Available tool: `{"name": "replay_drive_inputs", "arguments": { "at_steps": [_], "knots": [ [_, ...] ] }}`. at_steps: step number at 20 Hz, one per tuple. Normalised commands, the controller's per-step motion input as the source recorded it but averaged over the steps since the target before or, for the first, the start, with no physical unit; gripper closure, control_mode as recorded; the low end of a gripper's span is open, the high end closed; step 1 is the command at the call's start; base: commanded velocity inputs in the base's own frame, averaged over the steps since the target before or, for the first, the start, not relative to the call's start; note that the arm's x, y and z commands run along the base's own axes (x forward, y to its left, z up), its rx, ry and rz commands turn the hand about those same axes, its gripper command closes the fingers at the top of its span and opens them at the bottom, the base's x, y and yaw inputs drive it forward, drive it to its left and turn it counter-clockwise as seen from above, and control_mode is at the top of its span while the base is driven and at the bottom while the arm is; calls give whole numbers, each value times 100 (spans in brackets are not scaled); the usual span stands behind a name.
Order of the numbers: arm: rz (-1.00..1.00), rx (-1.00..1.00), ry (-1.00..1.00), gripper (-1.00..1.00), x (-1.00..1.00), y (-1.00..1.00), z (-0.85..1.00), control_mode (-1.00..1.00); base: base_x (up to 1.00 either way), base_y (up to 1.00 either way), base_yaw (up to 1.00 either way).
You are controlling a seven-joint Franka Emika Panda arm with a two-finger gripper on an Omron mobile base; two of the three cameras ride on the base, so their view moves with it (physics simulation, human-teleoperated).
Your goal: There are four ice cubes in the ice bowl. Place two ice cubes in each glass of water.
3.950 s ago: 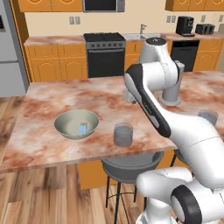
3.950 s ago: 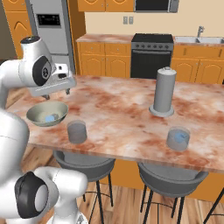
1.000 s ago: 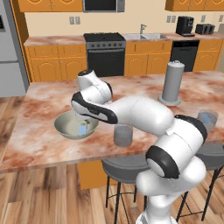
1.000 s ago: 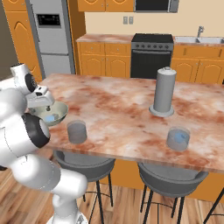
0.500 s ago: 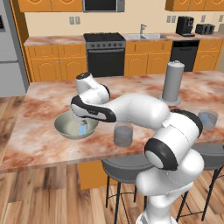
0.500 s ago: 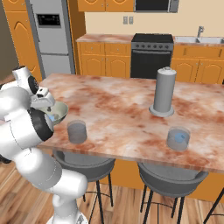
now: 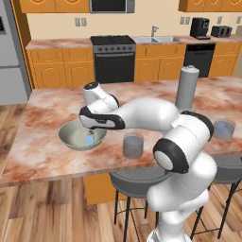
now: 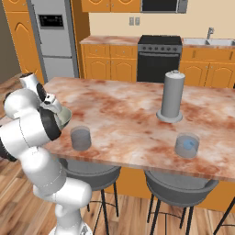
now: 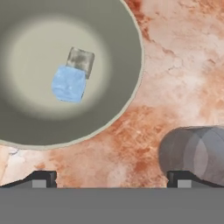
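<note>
With its jaws apart and empty, the end effector (image 9: 112, 177) hovers over the ice bowl (image 9: 127, 92) at upper left, ice cubes (image 9: 69, 84) inside; the near glass (image 7: 133, 145) looks unfilled.

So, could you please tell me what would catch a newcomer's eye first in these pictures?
The white arm stretched low across the marble counter, its open gripper above the wide pale grey-green bowl. In the hand view, a light-blue ice lump sits mid-bowl. Two clear tumblers of water and a tall grey cylinder stand to the right.
</note>
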Motion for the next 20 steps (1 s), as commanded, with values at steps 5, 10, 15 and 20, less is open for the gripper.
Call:
{"name": "replay_drive_inputs", "arguments": {
  "at_steps": [5,10,15,20],
  "knots": [
    [-1,0,0,-100,28,24,-22,-100,0,0,0],
    [-3,0,0,-100,26,38,-22,-100,0,0,0],
    [-3,0,0,-100,29,12,-30,-100,0,0,0],
    [-7,0,0,-100,25,0,-30,-100,0,0,0]
  ]
}}
